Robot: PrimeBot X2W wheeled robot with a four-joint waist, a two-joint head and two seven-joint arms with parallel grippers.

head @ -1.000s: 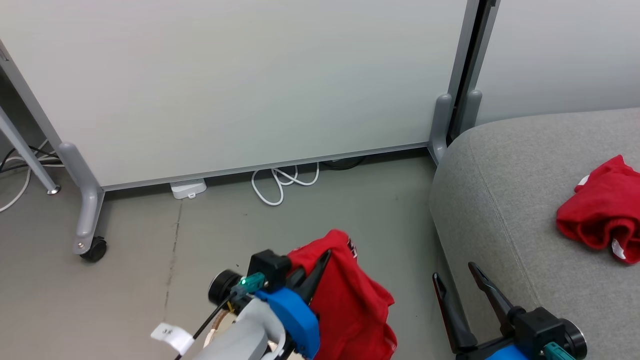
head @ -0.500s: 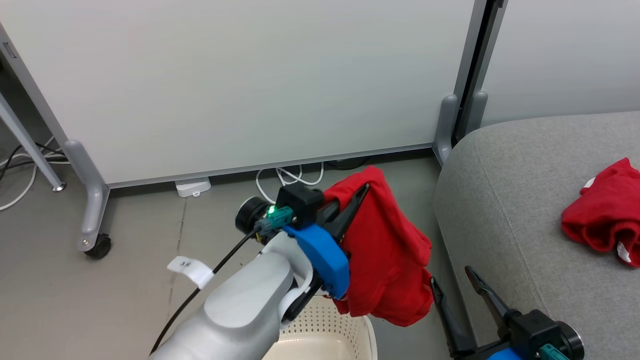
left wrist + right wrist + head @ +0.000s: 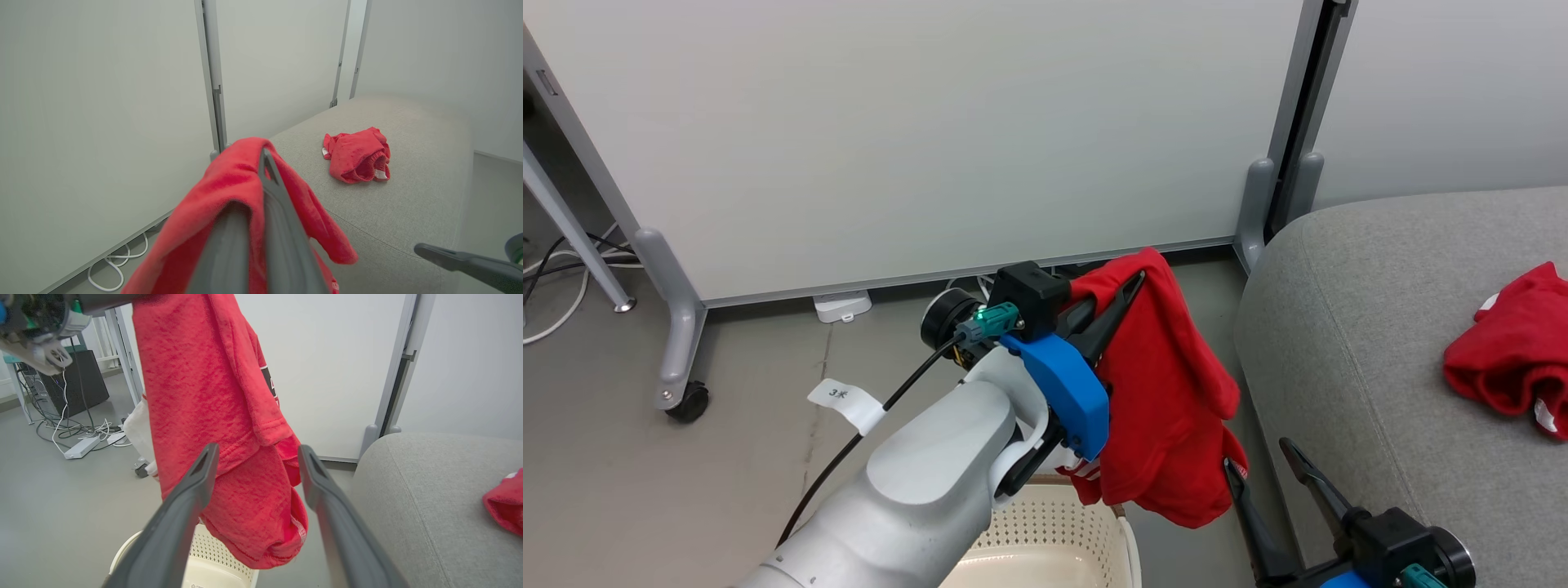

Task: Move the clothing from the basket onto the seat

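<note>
My left gripper [image 3: 1131, 287] is shut on a red jersey [image 3: 1168, 408], which hangs from it in the air above the far end of the cream perforated basket [image 3: 1045, 531]. In the left wrist view the red jersey [image 3: 229, 188] drapes over my shut left gripper [image 3: 264, 154]. A second, plain red garment [image 3: 1511, 343] lies crumpled on the grey seat [image 3: 1372, 327] to the right. My right gripper [image 3: 1258, 457] stands open and empty just right of the jersey's lower hem. In the right wrist view, my right gripper [image 3: 258, 448] frames the hanging jersey [image 3: 204, 396], with the basket [image 3: 212, 555] below.
A white partition panel [image 3: 915, 139] on grey castor feet [image 3: 678, 359] stands behind, with white cables [image 3: 81, 433] and a power strip [image 3: 843, 305] on the floor at its base. A black box [image 3: 88, 381] stands further left. Bare grey floor [image 3: 727, 474] lies left of the basket.
My left arm has lifted the jersey up and to the right, closer to the seat. This has brought more of the basket into sight. My right gripper has stayed open and still.
</note>
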